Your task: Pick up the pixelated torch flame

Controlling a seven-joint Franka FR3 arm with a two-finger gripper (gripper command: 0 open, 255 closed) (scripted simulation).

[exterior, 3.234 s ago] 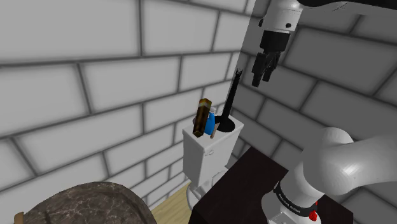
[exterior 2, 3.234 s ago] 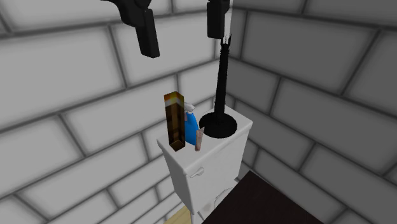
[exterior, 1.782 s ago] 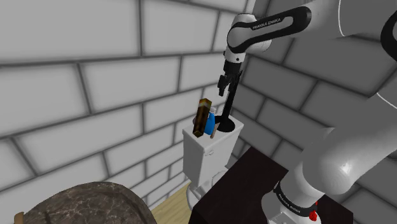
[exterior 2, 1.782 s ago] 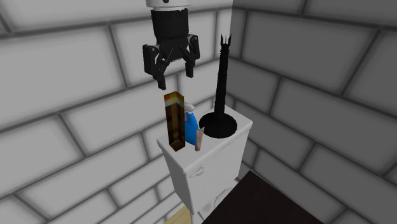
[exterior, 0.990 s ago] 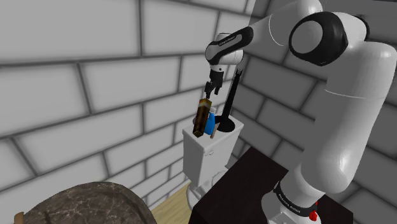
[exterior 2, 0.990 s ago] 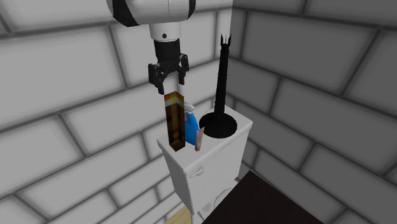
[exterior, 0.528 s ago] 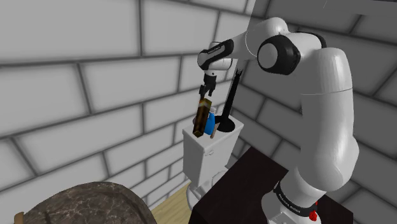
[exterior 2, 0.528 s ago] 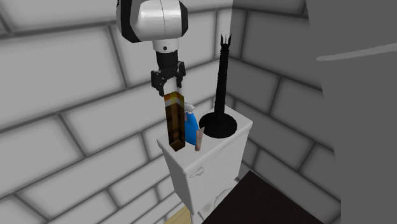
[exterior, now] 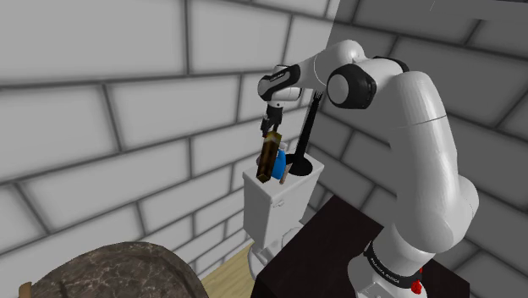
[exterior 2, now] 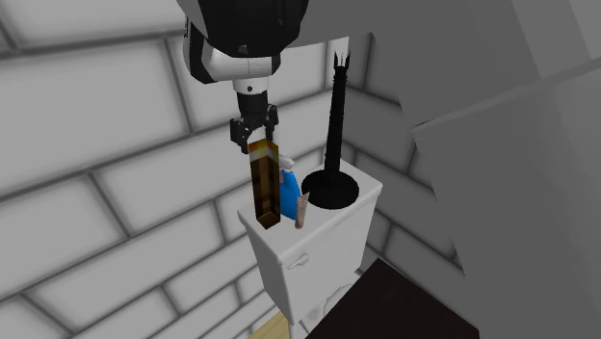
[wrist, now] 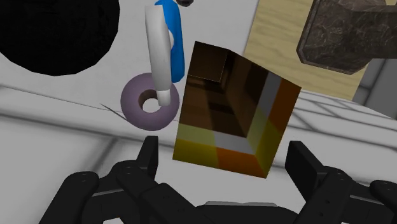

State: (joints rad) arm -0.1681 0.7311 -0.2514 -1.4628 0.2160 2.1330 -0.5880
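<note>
Brown along its shaft and orange-yellow at the top, the blocky torch stands upright on the lid of the white toilet tank, at the end nearer the second exterior view's left. Your jaws hang directly above it and stand open. In the wrist view, one black finger sits on each side of the torch's top end with a gap showing at both. Just beside the torch are a blue object, a mauve ring and a white curved piece. A black spire on a round base occupies the tank's other end. Grey brick walls meet in a corner behind the tank.
</note>
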